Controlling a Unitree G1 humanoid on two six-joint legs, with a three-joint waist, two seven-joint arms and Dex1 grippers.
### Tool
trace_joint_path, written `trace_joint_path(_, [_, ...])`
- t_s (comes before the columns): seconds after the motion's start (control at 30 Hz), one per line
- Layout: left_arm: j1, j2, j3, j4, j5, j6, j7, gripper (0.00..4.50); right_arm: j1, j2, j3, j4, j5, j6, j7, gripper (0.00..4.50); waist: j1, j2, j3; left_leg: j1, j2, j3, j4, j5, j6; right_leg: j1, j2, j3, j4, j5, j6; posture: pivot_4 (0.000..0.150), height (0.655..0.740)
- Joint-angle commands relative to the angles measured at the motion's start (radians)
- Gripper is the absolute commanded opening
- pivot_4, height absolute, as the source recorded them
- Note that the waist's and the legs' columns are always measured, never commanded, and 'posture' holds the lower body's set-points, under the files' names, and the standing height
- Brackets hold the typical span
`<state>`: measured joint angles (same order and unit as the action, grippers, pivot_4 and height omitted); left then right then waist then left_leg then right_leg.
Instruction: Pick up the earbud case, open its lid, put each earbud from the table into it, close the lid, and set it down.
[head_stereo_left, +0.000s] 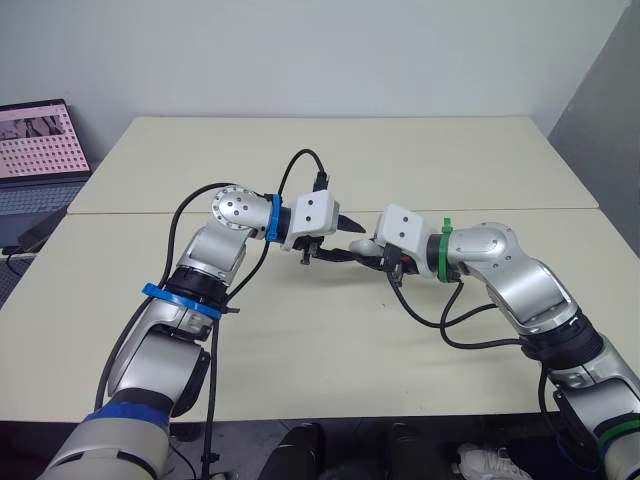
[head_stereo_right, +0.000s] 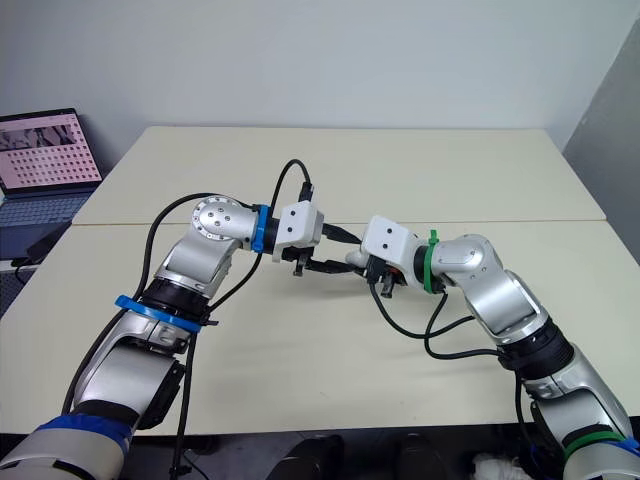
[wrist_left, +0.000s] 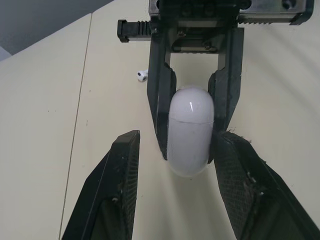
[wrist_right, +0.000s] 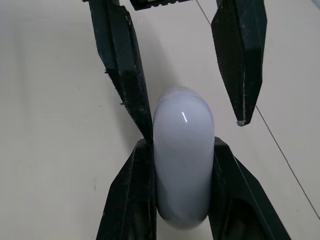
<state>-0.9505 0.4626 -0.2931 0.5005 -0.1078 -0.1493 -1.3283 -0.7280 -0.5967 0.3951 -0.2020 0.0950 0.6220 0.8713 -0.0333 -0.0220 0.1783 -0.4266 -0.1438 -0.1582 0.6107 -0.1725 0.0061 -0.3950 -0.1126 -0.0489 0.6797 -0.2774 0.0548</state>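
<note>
right gripper clamped on the closed white earbud case; left gripper fingers apart beside it; one earbud on the table.

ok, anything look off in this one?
Nothing stands out. Right tool grips the case, lid shut; left tool is open at it. One earbud lies on the table, too small to check for damage.

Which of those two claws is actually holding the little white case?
The right gripper: its fingers are clamped on the case's sides. The left gripper is open, its fingers spread either side of the case.
</note>
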Motion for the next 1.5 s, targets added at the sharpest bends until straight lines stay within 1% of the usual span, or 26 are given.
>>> trace_joint_path(0.03, [-0.025,0.001,0.000,-0.001,0.016,-0.031,-0.024,1.89,-0.025,0.005,-0.016,-0.048,-0.011,-0.017,0.007,0.83,0.000,0.000,0.000,0.000,0.000,0.000,0.000,0.000,0.000,0.000,0.000,0.000,0.000,0.000,0.000,0.150,0.7400])
trace_joint_path(0.17, [-0.025,0.001,0.005,0.008,0.019,-0.044,-0.050,0.77,-0.028,0.010,-0.022,-0.043,-0.016,-0.011,0.006,0.83,0.000,0.000,0.000,0.000,0.000,0.000,0.000,0.000,0.000,0.000,0.000,0.000,0.000,0.000,0.000,0.150,0.7400])
trace_joint_path(0.5, [-0.040,-0.021,0.018,0.010,0.027,-0.044,-0.037,0.74,-0.022,0.026,-0.031,-0.015,-0.032,-0.025,0.011,0.83,0.000,0.000,0.000,0.000,0.000,0.000,0.000,0.001,-0.001,0.000,0.000,0.000,0.000,0.000,0.000,0.150,0.7400])
trace_joint_path(0.57, [-0.037,-0.018,0.023,0.015,0.027,-0.045,-0.033,0.74,-0.022,0.026,-0.047,-0.009,-0.023,-0.024,0.011,1.59,0.000,0.000,0.000,0.000,0.000,0.000,0.000,0.001,-0.001,0.000,0.000,0.000,0.000,0.000,0.000,0.150,0.7400])
trace_joint_path(0.67, [-0.025,-0.012,0.031,0.018,0.023,-0.032,-0.026,0.74,-0.018,0.018,-0.080,-0.005,-0.014,-0.027,0.013,2.51,0.000,0.000,0.000,0.000,0.000,0.000,0.001,0.001,-0.001,0.000,0.000,0.000,0.000,0.000,0.000,0.150,0.7400])
trace_joint_path(0.83, [0.002,-0.005,0.065,0.024,0.006,0.022,0.020,0.74,0.020,-0.020,-0.161,-0.054,0.038,0.011,0.031,4.37,0.000,0.000,0.000,0.000,0.000,0.000,0.001,0.000,-0.001,0.000,0.000,0.000,0.000,0.000,0.000,0.150,0.7400])
trace_joint_path(0.87, [0.020,-0.011,0.087,0.012,-0.016,0.066,0.039,0.74,0.034,-0.004,-0.209,-0.074,0.075,0.026,0.014,4.44,0.000,0.000,0.000,0.000,0.000,0.000,0.001,0.000,-0.001,0.000,0.000,0.000,0.000,0.000,0.000,0.150,0.7400])
trace_joint_path(0.97, [0.083,-0.038,0.158,-0.059,-0.114,0.236,0.093,0.74,0.084,0.069,-0.334,-0.140,0.201,0.062,-0.030,4.44,-0.004,0.000,0.000,0.000,0.000,0.000,0.001,0.000,0.000,0.000,0.000,0.000,0.001,0.000,0.000,0.150,0.7400])
trace_joint_path(1.03, [0.124,-0.060,0.202,-0.129,-0.187,0.359,0.128,0.74,0.121,0.105,-0.384,-0.171,0.239,0.049,-0.061,4.44,-0.004,0.000,0.000,0.000,0.000,-0.001,0.002,0.000,-0.001,0.001,0.000,0.000,0.001,0.000,0.000,0.150,0.7400])
trace_joint_path(1.13, [0.181,-0.087,0.246,-0.240,-0.273,0.489,0.174,0.74,0.154,0.160,-0.439,-0.193,0.258,0.054,-0.153,4.44,-0.001,0.000,0.000,0.000,0.000,-0.001,0.004,0.001,-0.002,0.001,0.000,0.000,0.001,0.000,0.000,0.150,0.7400])
trace_joint_path(1.3, [0.245,-0.106,0.258,-0.359,-0.324,0.563,0.230,0.74,0.189,0.163,-0.413,-0.189,0.233,0.014,-0.195,4.44,0.001,0.000,0.000,0.000,0.000,-0.001,0.004,0.001,-0.002,0.002,-0.001,0.000,0.001,0.000,0.000,0.150,0.7400])
trace_joint_path(1.5, [0.251,-0.117,0.235,-0.403,-0.335,0.581,0.235,0.74,0.181,0.152,-0.396,-0.161,0.244,0.019,-0.202,4.44,0.002,0.000,0.000,0.000,0.000,-0.001,0.004,0.001,-0.002,0.002,-0.001,0.000,0.001,0.000,0.000,0.150,0.7400])
